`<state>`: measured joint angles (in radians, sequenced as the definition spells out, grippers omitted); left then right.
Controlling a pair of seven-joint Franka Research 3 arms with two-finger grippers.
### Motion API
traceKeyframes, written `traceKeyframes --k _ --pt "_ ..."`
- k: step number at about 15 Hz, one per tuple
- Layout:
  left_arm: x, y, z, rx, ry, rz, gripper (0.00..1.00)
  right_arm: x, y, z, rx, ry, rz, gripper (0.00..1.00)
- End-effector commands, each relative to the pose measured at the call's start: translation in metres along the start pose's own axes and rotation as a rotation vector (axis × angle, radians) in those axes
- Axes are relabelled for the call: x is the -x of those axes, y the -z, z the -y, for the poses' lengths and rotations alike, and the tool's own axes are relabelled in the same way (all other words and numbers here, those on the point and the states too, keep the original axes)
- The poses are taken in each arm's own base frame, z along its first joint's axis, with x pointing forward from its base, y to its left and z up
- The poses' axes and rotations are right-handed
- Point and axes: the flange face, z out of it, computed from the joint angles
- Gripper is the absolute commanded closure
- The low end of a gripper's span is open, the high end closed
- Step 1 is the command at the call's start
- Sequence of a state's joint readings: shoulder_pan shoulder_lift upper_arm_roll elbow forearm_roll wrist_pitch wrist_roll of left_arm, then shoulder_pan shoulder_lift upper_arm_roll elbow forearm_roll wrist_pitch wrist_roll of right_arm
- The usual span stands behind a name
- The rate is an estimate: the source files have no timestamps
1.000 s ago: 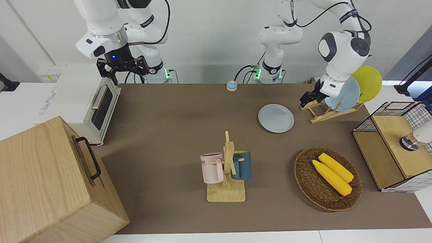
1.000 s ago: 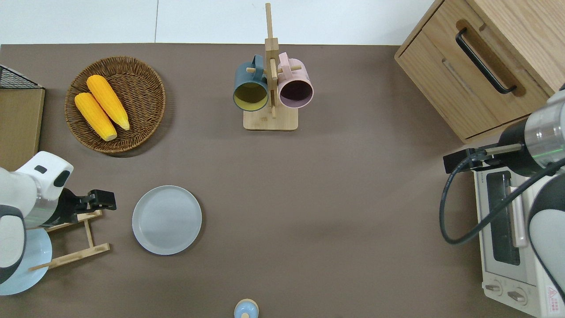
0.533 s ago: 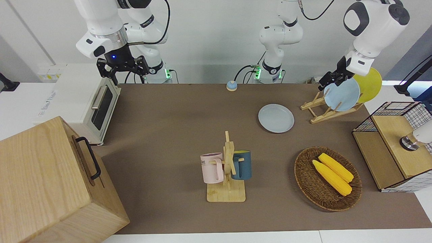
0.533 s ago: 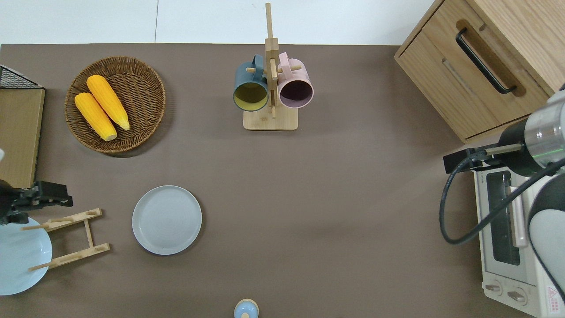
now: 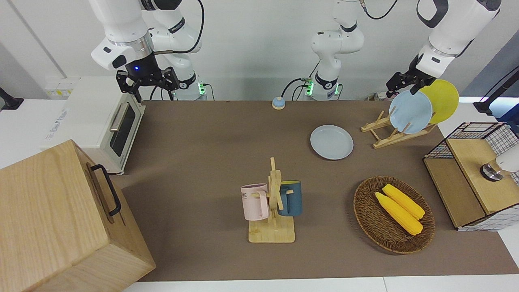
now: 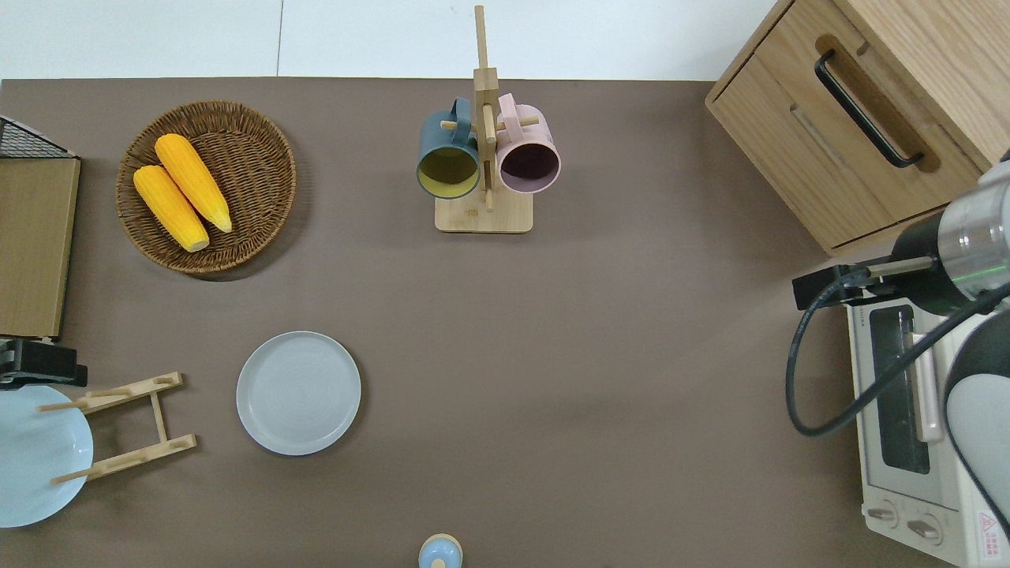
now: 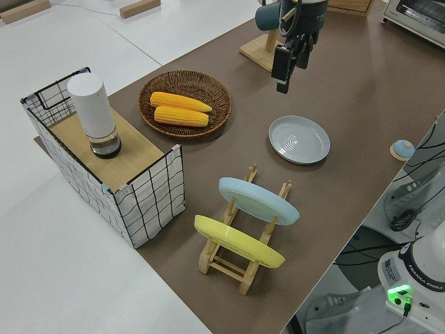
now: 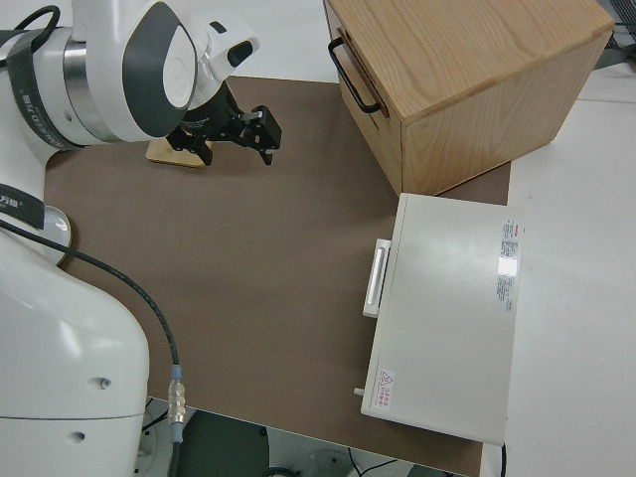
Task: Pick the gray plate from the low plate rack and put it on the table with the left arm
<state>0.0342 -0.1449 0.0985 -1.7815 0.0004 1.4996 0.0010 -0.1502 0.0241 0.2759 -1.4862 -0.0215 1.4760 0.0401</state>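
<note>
1. The gray plate (image 5: 331, 142) is round and pale with a shallow rim, lying flat on the table (image 5: 211, 162).
2. The low plate rack (image 5: 387, 132), light wooden slats, stands just beside it toward the left arm's end.

The left gripper (image 6: 39, 367) is cut off by the overhead view's edge, but the front view shows it open. That same edge crops the light blue plate (image 6: 35, 457) and hides the yellow plate (image 5: 442, 99).
</note>
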Motion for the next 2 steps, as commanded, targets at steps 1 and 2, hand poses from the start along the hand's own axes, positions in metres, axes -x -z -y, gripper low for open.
traceKeyframes --k 1,2 --pt "-0.0059 0.0011 -0.0063 -0.028 -0.031 0.015 0.01 0.0025 0.0043 -0.0011 0.002 -0.014 0.002 0.017" --pt "-0.0054 0.0018 -0.0079 -0.029 -0.029 0.013 0.01 0.0025 0.0043 -0.0011 0.002 -0.014 0.002 0.017"
